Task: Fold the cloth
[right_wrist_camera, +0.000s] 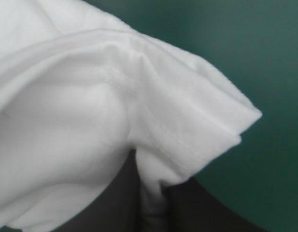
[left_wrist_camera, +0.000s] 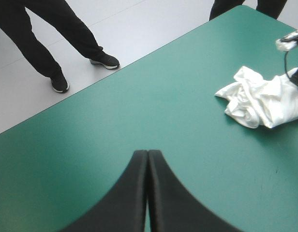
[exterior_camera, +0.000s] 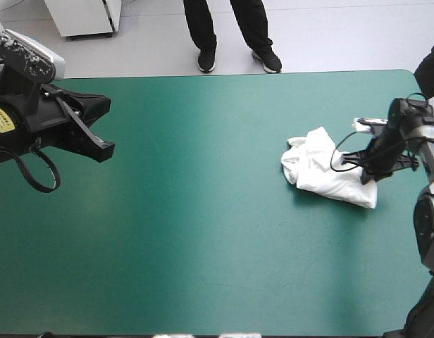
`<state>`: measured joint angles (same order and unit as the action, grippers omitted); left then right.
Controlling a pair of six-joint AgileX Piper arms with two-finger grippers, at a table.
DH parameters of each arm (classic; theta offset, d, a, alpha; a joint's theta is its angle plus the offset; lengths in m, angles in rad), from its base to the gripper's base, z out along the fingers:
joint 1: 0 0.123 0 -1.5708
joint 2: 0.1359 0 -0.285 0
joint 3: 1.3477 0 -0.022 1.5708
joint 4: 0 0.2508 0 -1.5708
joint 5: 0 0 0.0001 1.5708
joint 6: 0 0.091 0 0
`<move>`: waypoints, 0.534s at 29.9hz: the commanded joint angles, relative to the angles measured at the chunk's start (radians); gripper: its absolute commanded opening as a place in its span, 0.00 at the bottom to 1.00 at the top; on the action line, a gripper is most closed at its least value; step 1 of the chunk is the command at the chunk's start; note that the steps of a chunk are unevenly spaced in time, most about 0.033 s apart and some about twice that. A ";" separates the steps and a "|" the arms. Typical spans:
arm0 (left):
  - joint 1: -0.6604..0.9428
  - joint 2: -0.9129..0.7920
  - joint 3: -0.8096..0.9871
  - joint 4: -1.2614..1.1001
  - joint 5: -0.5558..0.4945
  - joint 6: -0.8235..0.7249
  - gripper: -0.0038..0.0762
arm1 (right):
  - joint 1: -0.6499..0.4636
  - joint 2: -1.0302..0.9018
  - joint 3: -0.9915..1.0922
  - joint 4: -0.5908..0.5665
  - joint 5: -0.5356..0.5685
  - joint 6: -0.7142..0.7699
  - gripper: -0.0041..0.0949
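The white T-shirt (exterior_camera: pixel 323 169) lies as a crumpled heap on the teal-green cover near the table's right edge. My right gripper (exterior_camera: pixel 370 165) is down on the heap's right side, shut on the T-shirt. In the right wrist view white cloth (right_wrist_camera: pixel 100 111) with a hemmed sleeve fills the space ahead, a fold pinched between the black fingers (right_wrist_camera: pixel 192 203). My left gripper (exterior_camera: pixel 104 148) hangs shut over the table's far left, well away from the shirt. The left wrist view shows its fingers (left_wrist_camera: pixel 129 193) meeting in a point, with the heap (left_wrist_camera: pixel 260 99) far ahead.
Bare teal-green cover (exterior_camera: pixel 203 211) spreads between the two arms and toward the near edge. The heap sits close to the table's right edge (exterior_camera: pixel 432 105).
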<state>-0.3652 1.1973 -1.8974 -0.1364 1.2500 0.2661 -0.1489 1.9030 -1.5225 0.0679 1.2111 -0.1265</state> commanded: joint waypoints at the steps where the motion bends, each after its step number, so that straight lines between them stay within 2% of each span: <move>1: -0.003 -0.016 -0.025 -0.022 0.035 -0.005 0.04 | -0.096 -0.147 0.080 -0.034 0.019 -0.002 0.04; 9: -0.005 -0.016 -0.025 -0.033 0.037 -0.005 0.04 | -0.272 -0.280 0.253 -0.046 -0.045 -0.009 0.04; 13: -0.027 -0.016 -0.025 -0.027 0.037 -0.005 0.04 | -0.299 -0.291 0.260 -0.006 -0.039 -0.004 0.04; 16: -0.041 -0.016 -0.025 -0.020 0.037 -0.005 0.04 | -0.299 -0.291 0.260 0.021 -0.030 -0.018 0.10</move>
<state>-0.3917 1.1973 -1.8974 -0.1438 1.2500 0.2661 -0.4392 1.6603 -1.2416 0.0586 1.1771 -0.1287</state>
